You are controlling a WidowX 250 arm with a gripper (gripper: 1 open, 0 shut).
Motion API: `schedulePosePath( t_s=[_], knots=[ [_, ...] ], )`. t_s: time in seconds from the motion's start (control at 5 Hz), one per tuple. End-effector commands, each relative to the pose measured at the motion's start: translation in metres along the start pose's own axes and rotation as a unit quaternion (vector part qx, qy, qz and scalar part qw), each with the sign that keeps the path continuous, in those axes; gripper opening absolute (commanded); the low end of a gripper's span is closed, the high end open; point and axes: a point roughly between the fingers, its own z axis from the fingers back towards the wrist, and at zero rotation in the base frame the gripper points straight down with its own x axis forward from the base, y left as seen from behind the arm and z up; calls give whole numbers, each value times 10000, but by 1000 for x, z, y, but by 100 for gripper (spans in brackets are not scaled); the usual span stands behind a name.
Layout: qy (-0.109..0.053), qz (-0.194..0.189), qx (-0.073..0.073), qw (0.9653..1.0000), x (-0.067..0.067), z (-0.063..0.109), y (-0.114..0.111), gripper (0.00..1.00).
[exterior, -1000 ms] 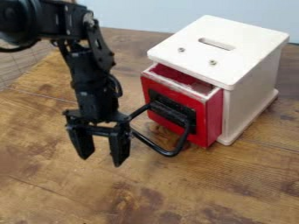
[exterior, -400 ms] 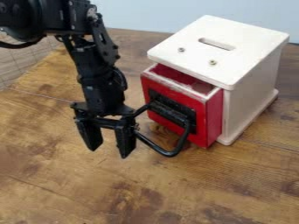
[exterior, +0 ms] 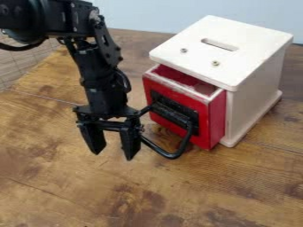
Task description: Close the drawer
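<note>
Desk (exterior: pixel 71 191): brown wood, running under everything.
Box (exterior: pixel 251 84): cream-white, upright, at the right, slot on top.
Arm (exterior: pixel 95 53): black, reaching down from the upper left.
Drawer (exterior: pixel 215 118): in the box's front, partly pulled out; red front faces the lower left of the view, its long axis level, the front a little wider than tall.
Handle (exterior: pixel 180 152): black loop, jutting from the front toward the arm.
Fingers (exterior: pixel 109 142): wide apart, pointing down, left of the handle; whether they touch it, I cannot tell.
</note>
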Motion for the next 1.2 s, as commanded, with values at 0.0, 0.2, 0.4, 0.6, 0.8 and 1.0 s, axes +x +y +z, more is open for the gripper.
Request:
schedulePosePath(
  t_s=[0.0,0.2,0.4,0.6,0.8,1.0],
  knots=[
    [-199,-26,-51,9998,11,13,-8,100],
    [-200,-36,-67,9998,9,19,-13,100],
    [-198,-49,-83,9998,7,25,-17,100],
    [-194,-122,-93,9997,11,22,-25,100],
    [-199,-196,-104,9996,14,19,-33,0],
    [-233,-255,-112,9993,15,15,-37,100]
  ],
)
